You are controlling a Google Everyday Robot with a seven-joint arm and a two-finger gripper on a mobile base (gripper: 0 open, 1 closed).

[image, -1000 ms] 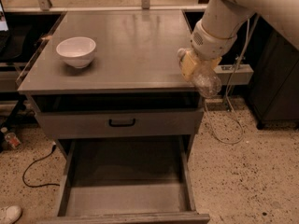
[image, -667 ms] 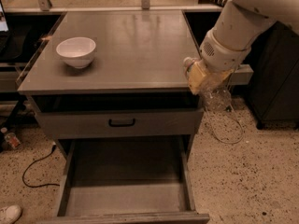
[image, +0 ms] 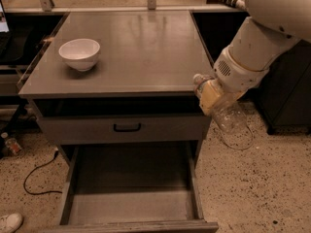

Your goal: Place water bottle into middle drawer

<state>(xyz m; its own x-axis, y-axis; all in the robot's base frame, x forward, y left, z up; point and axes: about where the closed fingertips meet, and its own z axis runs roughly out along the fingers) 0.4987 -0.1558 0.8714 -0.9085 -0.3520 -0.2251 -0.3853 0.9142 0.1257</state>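
Observation:
My gripper (image: 214, 98) hangs just off the cabinet's right front corner, shut on the water bottle (image: 229, 116), a clear ribbed plastic bottle. The bottle tilts, cap end up-left by the tabletop edge and base down-right over the floor. The middle drawer (image: 131, 205) is pulled out wide below and to the left of the gripper; its flat grey floor is bare.
A white bowl (image: 79, 53) stands on the grey cabinet top (image: 141, 47) at the left. A shut drawer front with a black handle (image: 127, 127) sits above the open drawer. A black cable (image: 36, 176) and a white shoe (image: 9, 222) lie on the speckled floor at left.
The arm has moved right and down, carrying the bottle from the tabletop's right edge to beside the cabinet's right front corner. The bowl and drawers have not moved.

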